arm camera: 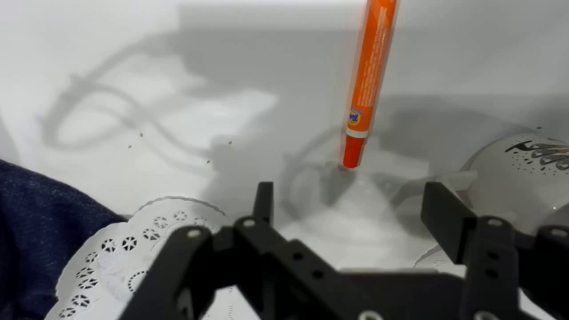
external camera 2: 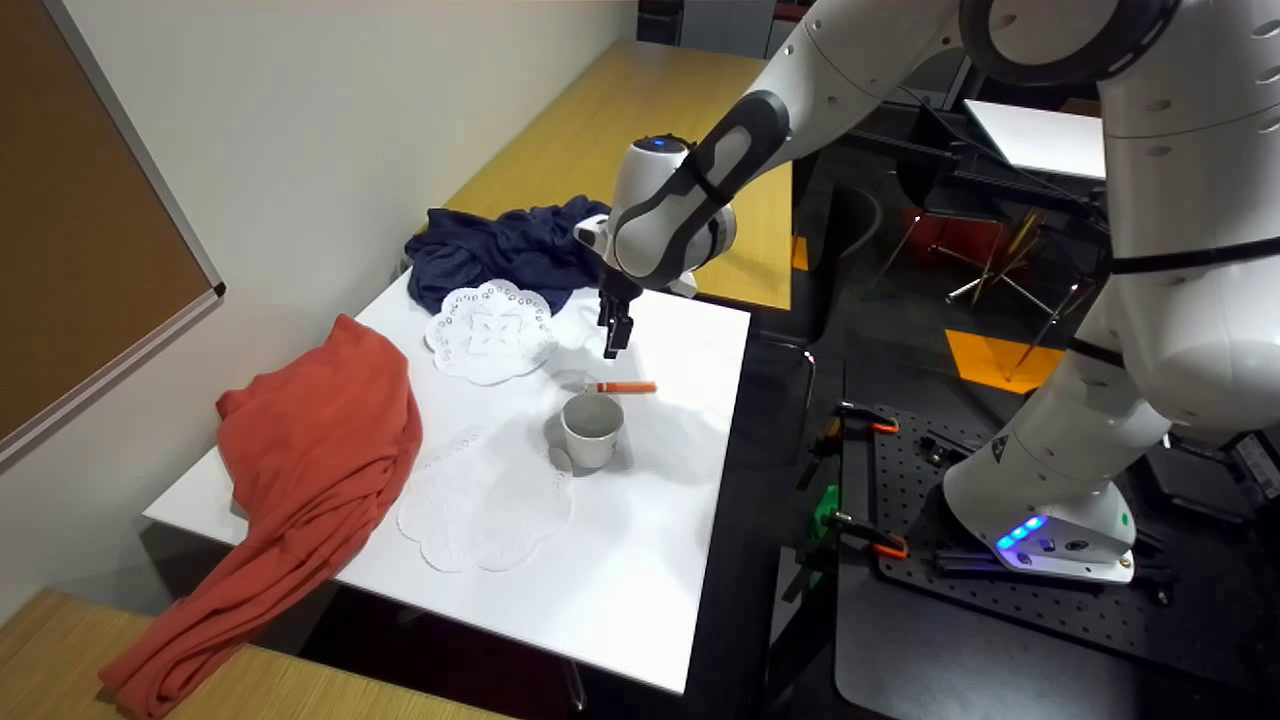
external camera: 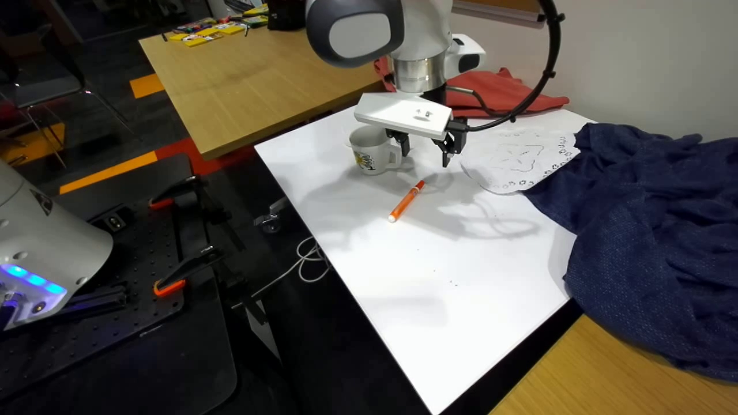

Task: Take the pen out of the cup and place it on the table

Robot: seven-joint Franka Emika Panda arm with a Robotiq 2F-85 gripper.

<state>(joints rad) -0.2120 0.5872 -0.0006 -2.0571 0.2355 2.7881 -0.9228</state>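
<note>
The orange-red pen (external camera: 406, 202) lies flat on the white table (external camera: 403, 276), beside the cup and apart from it. It also shows in an exterior view (external camera 2: 628, 387) and in the wrist view (arm camera: 369, 75), where its far end is cut off. The white cup (external camera: 370, 155) stands upright on the table; its inside looks empty in an exterior view (external camera 2: 592, 432). Its side and handle show at the right of the wrist view (arm camera: 511, 182). My gripper (arm camera: 349, 195) is open and empty, above the table near the pen's red cap end and the cup's handle, as an exterior view (external camera: 425, 157) shows.
A navy cloth (external camera: 651, 248) and a red cloth (external camera 2: 320, 430) lie along the wall side. White doilies lie on the table, one by the navy cloth (external camera 2: 492, 332) and one near the cup (external camera 2: 485, 510). A wooden table (external camera: 271, 75) adjoins.
</note>
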